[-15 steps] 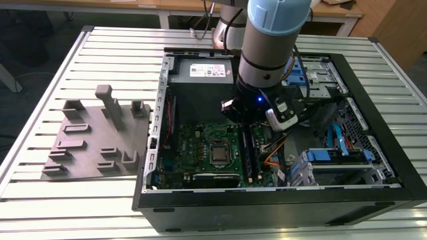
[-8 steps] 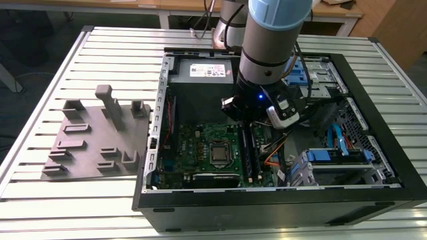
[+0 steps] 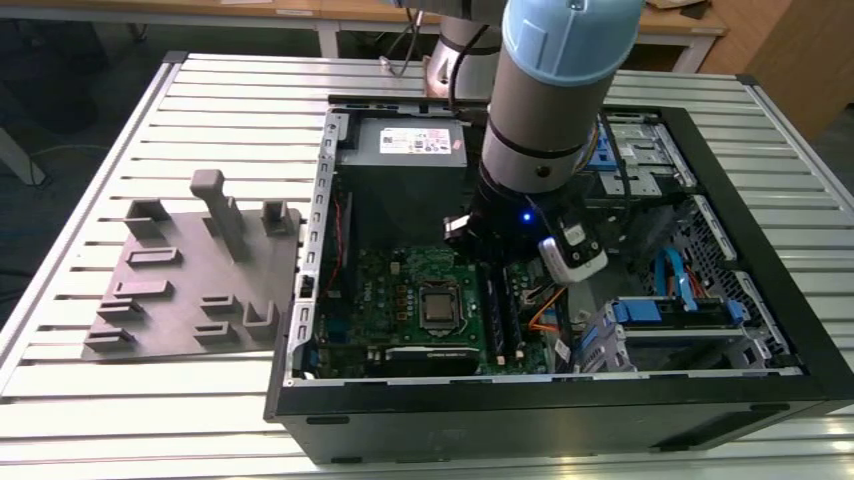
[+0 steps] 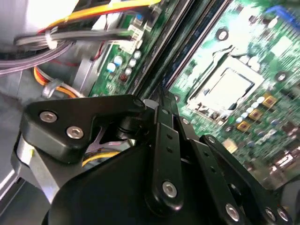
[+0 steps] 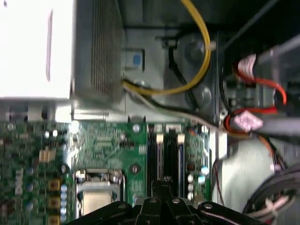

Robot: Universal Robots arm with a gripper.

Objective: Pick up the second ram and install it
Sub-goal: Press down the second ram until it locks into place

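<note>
One gripper (image 3: 497, 262) hangs low over the memory slots (image 5: 165, 157) at frame centre, fingers shut on nothing.

A robotics lab or workshop: an open computer case (image 3: 561, 400) lies on a slatted aluminium surface (image 3: 160, 120) beside a grey parts fixture (image 3: 187, 290), wooden desks (image 3: 334, 15) behind.

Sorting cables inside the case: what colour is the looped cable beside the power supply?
Yellow cable, beside the power supply; clearest in the first wrist view.
</note>
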